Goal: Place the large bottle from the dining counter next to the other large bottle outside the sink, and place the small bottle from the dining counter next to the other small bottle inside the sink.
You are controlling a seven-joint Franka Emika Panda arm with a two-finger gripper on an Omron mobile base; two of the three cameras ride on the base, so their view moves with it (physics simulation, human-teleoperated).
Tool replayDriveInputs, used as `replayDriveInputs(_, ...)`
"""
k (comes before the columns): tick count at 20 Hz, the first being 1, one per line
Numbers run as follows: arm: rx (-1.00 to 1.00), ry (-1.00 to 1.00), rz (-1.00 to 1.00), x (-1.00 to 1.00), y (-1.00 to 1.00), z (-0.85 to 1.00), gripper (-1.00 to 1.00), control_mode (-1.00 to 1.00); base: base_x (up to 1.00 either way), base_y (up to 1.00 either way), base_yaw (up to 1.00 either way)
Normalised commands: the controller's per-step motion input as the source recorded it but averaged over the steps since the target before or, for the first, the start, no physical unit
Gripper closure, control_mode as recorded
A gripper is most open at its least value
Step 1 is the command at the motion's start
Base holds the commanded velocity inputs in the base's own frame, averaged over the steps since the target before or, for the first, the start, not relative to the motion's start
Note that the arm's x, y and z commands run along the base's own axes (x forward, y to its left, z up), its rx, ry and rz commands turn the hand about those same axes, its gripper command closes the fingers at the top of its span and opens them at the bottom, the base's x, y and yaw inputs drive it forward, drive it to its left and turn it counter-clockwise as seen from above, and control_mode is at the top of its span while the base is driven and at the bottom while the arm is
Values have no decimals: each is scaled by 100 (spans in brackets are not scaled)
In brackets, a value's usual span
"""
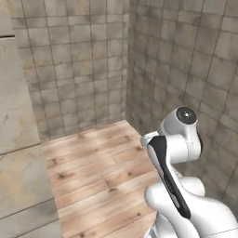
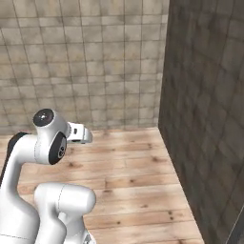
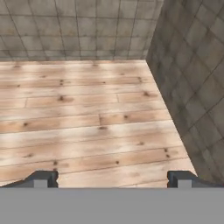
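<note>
My gripper [image 3: 111,179] is open, its two dark fingertips [image 3: 41,178] standing far apart with nothing between them. It looks down over a bare wooden floor that runs into a tiled corner. The arm's white elbow [image 1: 179,135] rises over the same wood [image 1: 93,172] in the left base view and stands at the left [image 2: 47,138] in the right base view. The large bottles, the small bottles and the sink are out of view.
Grey tiled walls close the floor at the back [image 2: 86,62] and on the right [image 2: 209,119], meeting in a corner [image 3: 148,52]. On the left, a beige panel [image 1: 16,121] borders the wood.
</note>
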Motion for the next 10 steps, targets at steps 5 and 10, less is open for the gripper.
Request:
replayDriveInputs(5, 0, 0, 0, 0, 0, 0, -100, 100, 96, 28, 48)
replayDriveInputs(10, 0, 0, 0, 0, 0, 0, -100, 100, 82, 28, 60)
